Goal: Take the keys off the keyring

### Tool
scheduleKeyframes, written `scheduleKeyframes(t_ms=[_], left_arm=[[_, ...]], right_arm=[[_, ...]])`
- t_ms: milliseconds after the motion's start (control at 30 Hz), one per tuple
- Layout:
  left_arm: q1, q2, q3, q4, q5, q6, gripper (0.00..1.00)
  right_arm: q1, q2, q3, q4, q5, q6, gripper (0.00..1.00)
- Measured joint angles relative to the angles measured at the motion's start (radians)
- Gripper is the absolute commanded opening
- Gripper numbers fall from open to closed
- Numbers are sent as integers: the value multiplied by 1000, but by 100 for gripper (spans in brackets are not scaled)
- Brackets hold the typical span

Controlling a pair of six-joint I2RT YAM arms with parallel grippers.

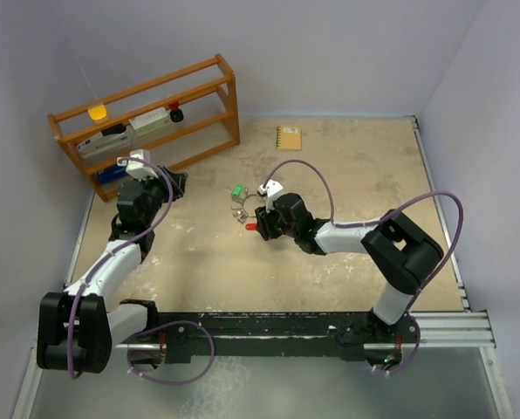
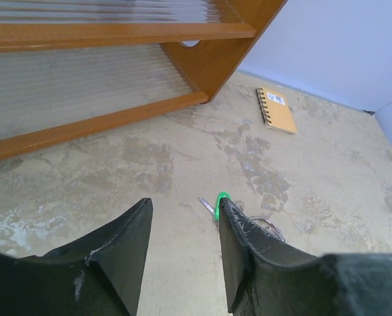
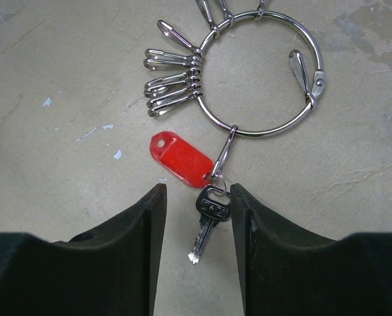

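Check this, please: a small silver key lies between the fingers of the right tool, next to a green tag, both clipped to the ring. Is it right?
Not fully: the tag is red, not green, as the right wrist view shows. The small silver key does lie between the fingers of the right tool, both clipped to the ring.

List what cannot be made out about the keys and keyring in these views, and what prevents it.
Left wrist view: a finger of the left claw hides most of the green key.
Right wrist view: the upper edge cuts off some silver clips on the keyring; the green key is out of frame; the silver key's stamp is too small to read.
Top view: the clips are too small to count.
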Motion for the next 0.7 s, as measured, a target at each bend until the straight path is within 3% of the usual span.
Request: scheduleKeyframes(t_ms=[200, 433, 600, 700], left_arm=[[4, 0, 0, -27, -16, -27, 42], [16, 2, 0, -26, -15, -56, 25], [16, 9, 0, -26, 0, -55, 28], [16, 2, 0, -27, 1, -54, 24]], right_arm=[[0, 18, 2, 5, 1, -1, 46], [0, 18, 2, 10, 6, -3, 43], [0, 27, 2, 15, 10, -2, 40], [0, 50, 2, 23, 10, -1, 39]])
